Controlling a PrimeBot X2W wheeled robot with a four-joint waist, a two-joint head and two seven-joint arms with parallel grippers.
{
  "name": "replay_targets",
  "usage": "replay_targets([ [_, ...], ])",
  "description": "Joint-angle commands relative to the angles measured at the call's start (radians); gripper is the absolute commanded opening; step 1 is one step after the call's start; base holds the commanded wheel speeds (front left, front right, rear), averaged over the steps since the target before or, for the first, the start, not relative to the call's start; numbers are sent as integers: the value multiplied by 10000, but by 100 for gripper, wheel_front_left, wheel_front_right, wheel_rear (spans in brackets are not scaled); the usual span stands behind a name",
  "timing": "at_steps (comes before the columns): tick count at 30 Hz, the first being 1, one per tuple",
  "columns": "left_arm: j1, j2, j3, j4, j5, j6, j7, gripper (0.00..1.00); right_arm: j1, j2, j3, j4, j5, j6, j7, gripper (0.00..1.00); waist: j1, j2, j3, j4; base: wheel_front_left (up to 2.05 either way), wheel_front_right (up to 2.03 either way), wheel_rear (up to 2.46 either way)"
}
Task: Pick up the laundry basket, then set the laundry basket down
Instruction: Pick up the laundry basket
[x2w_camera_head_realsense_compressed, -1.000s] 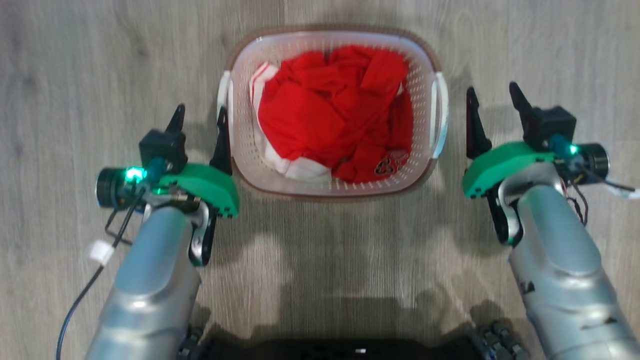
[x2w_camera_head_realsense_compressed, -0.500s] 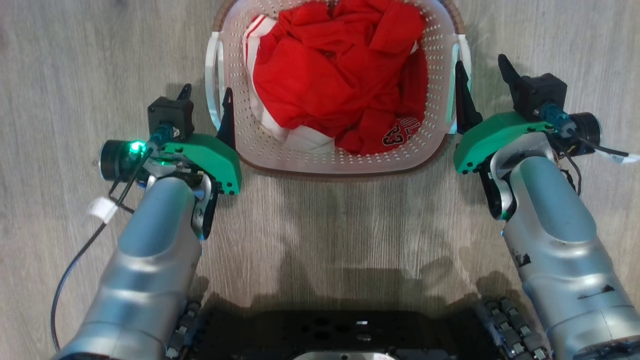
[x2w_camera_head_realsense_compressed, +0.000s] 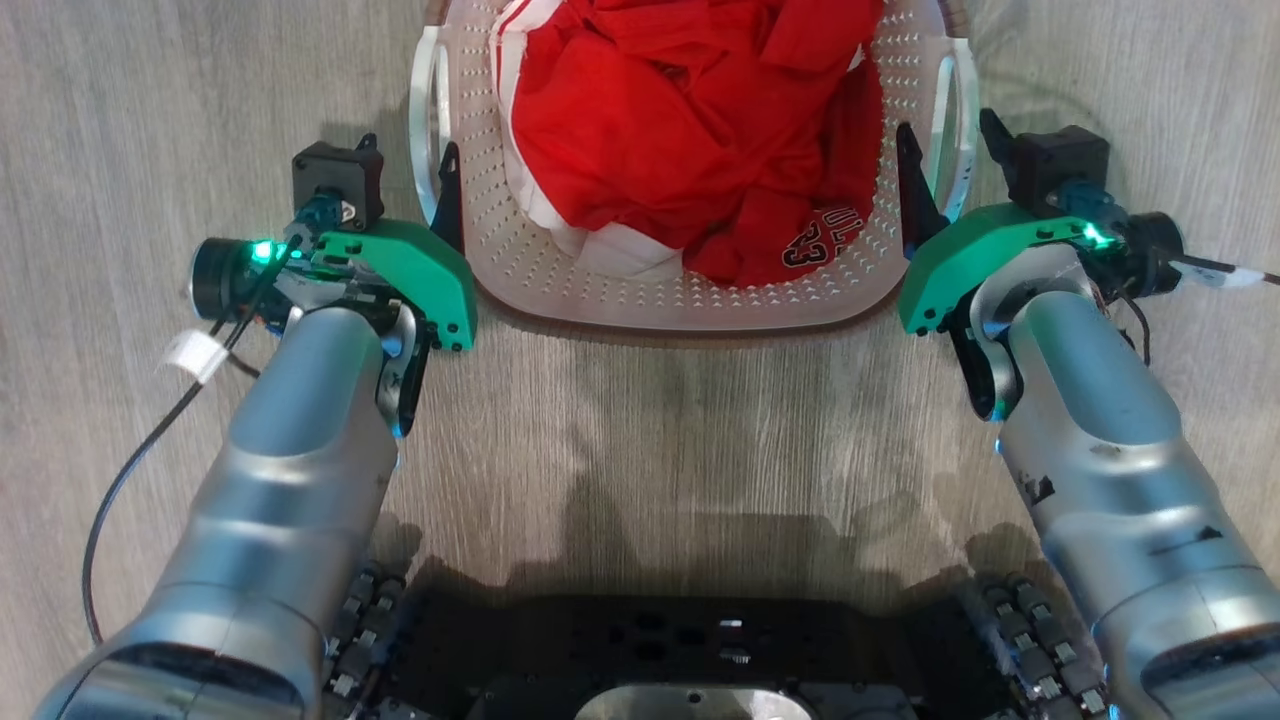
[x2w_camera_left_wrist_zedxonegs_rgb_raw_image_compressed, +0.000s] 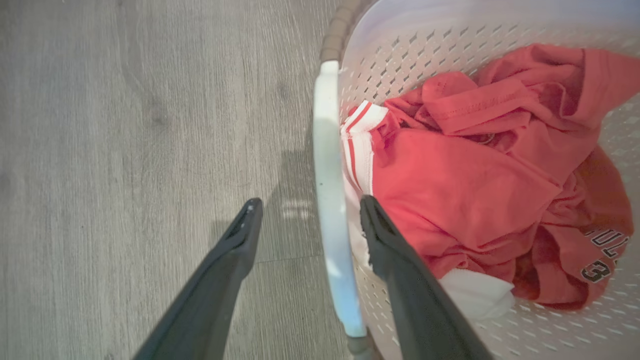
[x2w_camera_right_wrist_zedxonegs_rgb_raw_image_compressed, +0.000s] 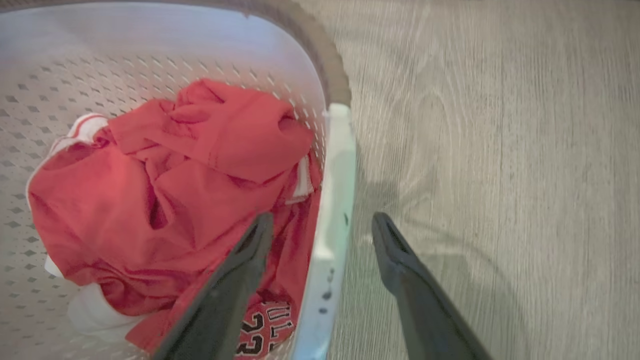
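The laundry basket (x2w_camera_head_realsense_compressed: 600, 285) stands on the floor straight ahead of the robot, between its two arms, its far end cut off by the top edge of the head view. It is heaped with crumpled red clothing (x2w_camera_head_realsense_compressed: 680, 130) trimmed in white, with dark lettering and the number 23 showing on a fold near the front right corner. Nothing lies between the arms and the basket. The floor (x2w_camera_head_realsense_compressed: 640, 430) is pale grey wood-grain planking, crossed by the shadows of the arms, and the robot's dark base (x2w_camera_head_realsense_compressed: 700, 660) fills the bottom of the head view. A black cable (x2w_camera_head_realsense_compressed: 120, 490) with a white tag hangs beside the left forearm. The left gripper (x2w_camera_left_wrist_zedxonegs_rgb_raw_image_compressed: 310, 201) has its fingers apart, one over the floor and the other inside the basket wall beside the clothing, with the white left handle (x2w_camera_left_wrist_zedxonegs_rgb_raw_image_compressed: 332, 215) running between them. The right gripper (x2w_camera_right_wrist_zedxonegs_rgb_raw_image_compressed: 322, 217) mirrors it: fingers apart, one over the clothing, one over the floor, the white right handle (x2w_camera_right_wrist_zedxonegs_rgb_raw_image_compressed: 335, 200) between. Neither pair is clamped; whether any finger touches a handle cannot be told.
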Motion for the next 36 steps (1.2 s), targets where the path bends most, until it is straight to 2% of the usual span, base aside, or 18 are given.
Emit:
replay_targets([
  [1, 159, 239, 134, -49, -62, -37, -63, 100, 319, 153, 234, -36, 56, 27, -105, 100, -1, 0, 18, 9, 0, 0, 0],
  [9, -415, 239, -270, 712, -412, -183, -63, 100, -381, 153, 713, 1076, 408, 27, -105, 100, -1, 0, 212, 44, 0, 0, 0],
  [14, -781, 239, -815, 1199, -613, -537, -63, 100, -787, 153, 1029, 1576, 754, 27, -105, 100, -1, 0, 320, 75, 0, 0, 0],
  [17, -990, 239, -1094, 1350, -764, -537, -63, 88, -989, 153, 1215, 1773, 909, 27, -105, 100, -1, 0, 347, 80, 0, 0, 0],
  [19, -1092, 239, -1284, 1421, -856, -537, -63, 71, -1085, 153, 1340, 1872, 1027, 27, -105, 100, -1, 0, 356, 76, 0, 0, 0],
  [21, -1169, 239, -1472, 1504, -931, -546, -63, 48, -1162, 153, 1471, 1980, 1151, 27, -105, 100, -1, 0, 359, 61, 0, 0, 0],
  [22, -1203, 239, -1556, 1546, -979, -548, -63, 41, -1199, 153, 1531, 2042, 1226, 27, -105, 100, -1, 0, 358, 51, 0, 0, 0],
  [24, -1257, 239, -1729, 1635, -1073, -549, -63, 0, -1270, 153, 1675, 2190, 1372, 27, -105, 100, -1, 0, 348, 28, 0, 0, 0],
  [25, -1271, 239, -1817, 1681, -1128, -557, -63, 0, -1303, 153, 1745, 2286, 1451, 27, -105, 89, -1, 0, 337, 18, 0, 0, 0],
  [26, -1282, 239, -1904, 1728, -1191, -561, -63, 0, -1338, 153, 1808, 2387, 1541, 27, -105, 64, -1, 0, 323, 10, 0, 0, 0],
  [27, -1294, 239, -2068, 1793, -1321, -548, -63, 0, -1401, 153, 1916, 2525, 1717, 27, -105, 10, -1, 0, 277, 0, 0, 0, 0],
  [28, -1287, 239, -2150, 1808, -1392, -535, -63, 0, -1411, 153, 1967, 2536, 1805, 27, -105, 0, -1, 0, 237, -3, 0, 0, 0],
  [36, -890, 239, -2840, 2025, -2035, -524, -63, 0, -1204, 153, 2333, 3082, 2313, 27, -105, 0, -1, 0, -559, -14, 0, 0, 0],
])
